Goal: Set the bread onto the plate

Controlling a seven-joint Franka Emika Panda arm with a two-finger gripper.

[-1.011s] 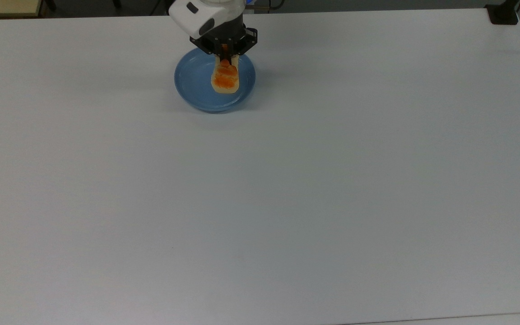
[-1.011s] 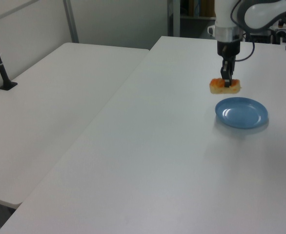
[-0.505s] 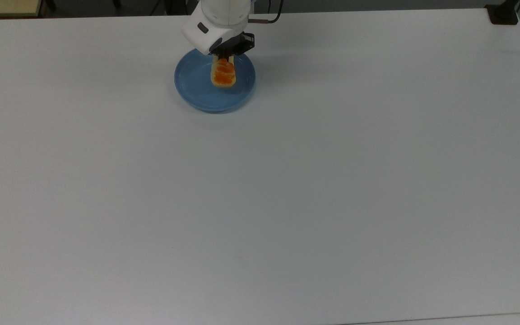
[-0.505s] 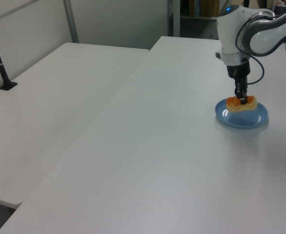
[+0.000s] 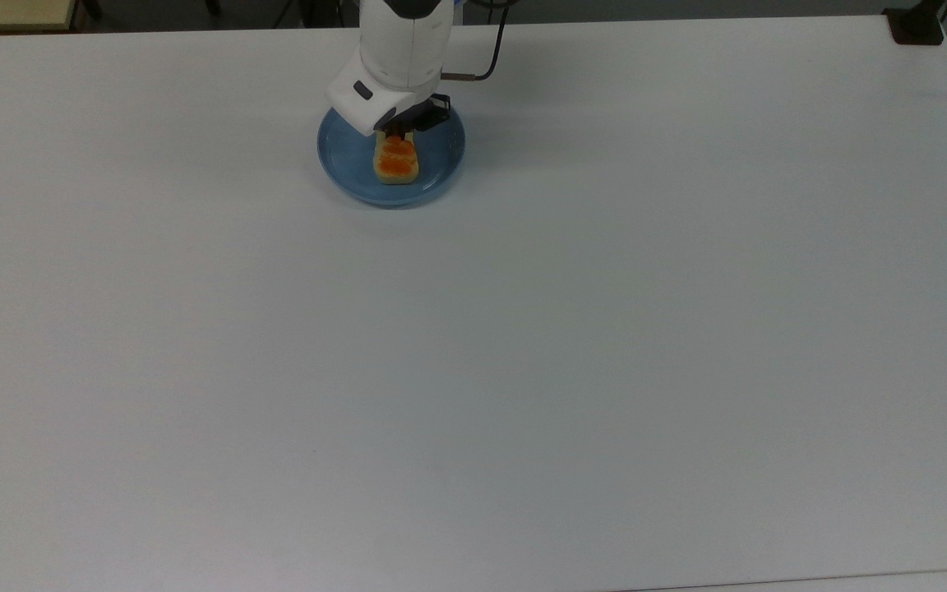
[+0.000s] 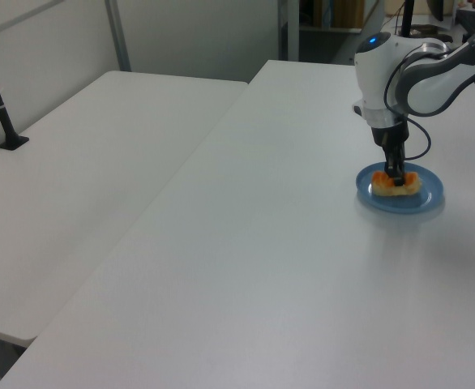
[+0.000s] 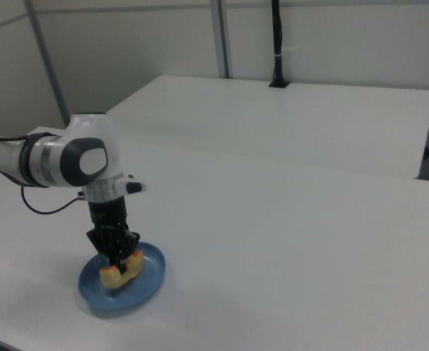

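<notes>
Bread (image 5: pixel 396 161) sits on the plate (image 5: pixel 445 160), orange-brown top up, directly under the claw (image 6: pixel 395 180). In the top view the loaf's far end is tucked under the wrist and its near end sticks out toward the camera. In the left view it lies across the plate, extending both sides of the fingers (image 6: pixel 394 168).

Claw state: narrow gap, fingers across the loaf's middle and starting to open; right view shows the 2 fingers (image 7: pixel 116 252) straddling the bread (image 7: pixel 121 269) from above. Loaf bottom looks down on the plate surface, though contact can't be confirmed.

Plate (image 6: pixel 430 197) is blue, round and shallow, centred roughly below the claw, with its rim showing all around the loaf. In the right view the plate (image 7: pixel 147 279) spreads out past the claw on every side.

Arm comes down near vertical onto the plate, white wrist housing directly above the claw, black cable looping off behind it in the top view.

Plate rests on a white table (image 5: pixel 523 329). A 2nd white table (image 6: pixel 83 162) butts against it, on the left view's left, well away from the claw.
</notes>
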